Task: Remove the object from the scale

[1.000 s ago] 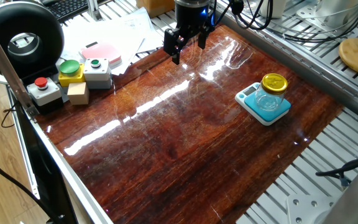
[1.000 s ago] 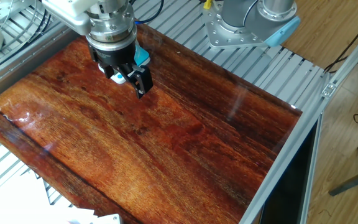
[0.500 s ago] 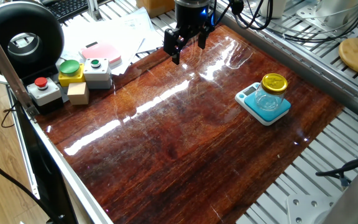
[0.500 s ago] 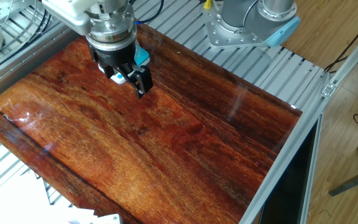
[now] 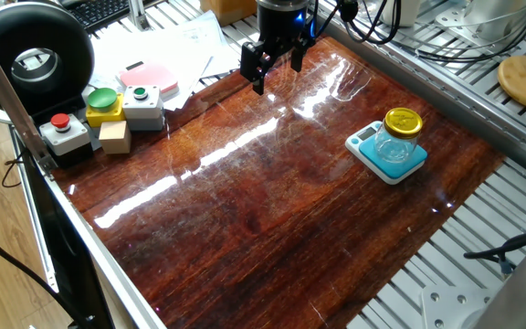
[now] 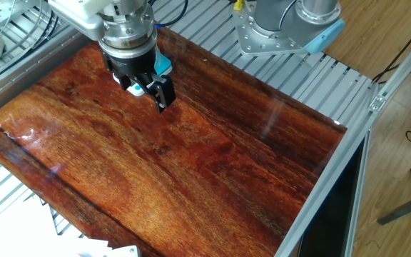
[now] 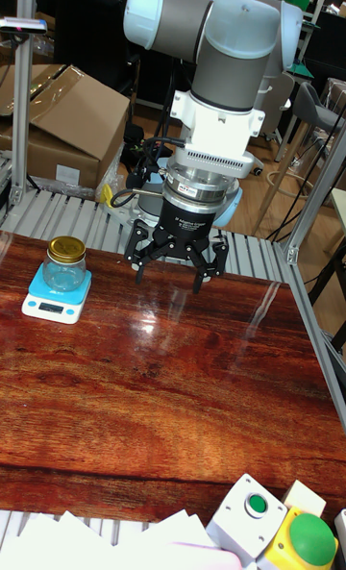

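The object, a small clear jar with a yellow lid, stands upright on the teal-topped scale near the table's right side in one fixed view. My gripper hangs open over the far edge of the wooden table, well apart from the jar, with nothing between its fingers. In the other fixed view the gripper covers most of the scale; only a teal sliver shows and the jar is hidden.
Three push-button boxes and a pink-and-white flat device on papers sit at the table's left end. A black round lamp stands beyond them. Aluminium rails border the table. The robot base stands behind it.
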You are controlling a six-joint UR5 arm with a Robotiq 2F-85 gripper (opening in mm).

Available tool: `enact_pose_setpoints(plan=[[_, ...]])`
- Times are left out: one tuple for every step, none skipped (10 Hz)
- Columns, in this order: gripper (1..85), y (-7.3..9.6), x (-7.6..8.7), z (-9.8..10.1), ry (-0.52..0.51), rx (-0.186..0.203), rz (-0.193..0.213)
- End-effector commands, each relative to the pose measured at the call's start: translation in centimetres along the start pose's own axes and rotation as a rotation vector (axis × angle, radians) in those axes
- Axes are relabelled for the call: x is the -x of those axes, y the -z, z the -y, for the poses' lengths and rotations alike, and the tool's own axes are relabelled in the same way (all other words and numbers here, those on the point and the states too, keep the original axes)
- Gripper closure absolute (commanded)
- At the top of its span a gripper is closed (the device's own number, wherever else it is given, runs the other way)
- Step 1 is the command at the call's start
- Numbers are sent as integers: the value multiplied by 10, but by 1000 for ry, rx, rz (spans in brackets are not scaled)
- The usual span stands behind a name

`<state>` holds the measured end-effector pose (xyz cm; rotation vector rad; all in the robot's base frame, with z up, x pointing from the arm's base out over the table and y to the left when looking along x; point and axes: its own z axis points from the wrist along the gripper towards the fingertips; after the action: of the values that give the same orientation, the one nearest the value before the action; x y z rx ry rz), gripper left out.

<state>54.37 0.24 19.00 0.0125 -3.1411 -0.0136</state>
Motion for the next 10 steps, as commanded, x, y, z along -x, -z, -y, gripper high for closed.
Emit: enact_pose_setpoints(plan=[[17, 0, 0, -2, 0, 0, 0], [847, 3, 22, -42, -90, 145, 72], [847, 3, 23, -41, -92, 131, 68], [847, 3, 22, -41, -94, 131, 67], [847, 3, 22, -41, -94, 131, 67], [847, 3, 22, -40, -94, 128, 67], [847, 3, 22, -40, -94, 128, 68], [847, 3, 23, -40, -92, 128, 70], [847, 3, 23, -40, -91, 125, 70], [847, 3, 23, -39, -89, 122, 70]])
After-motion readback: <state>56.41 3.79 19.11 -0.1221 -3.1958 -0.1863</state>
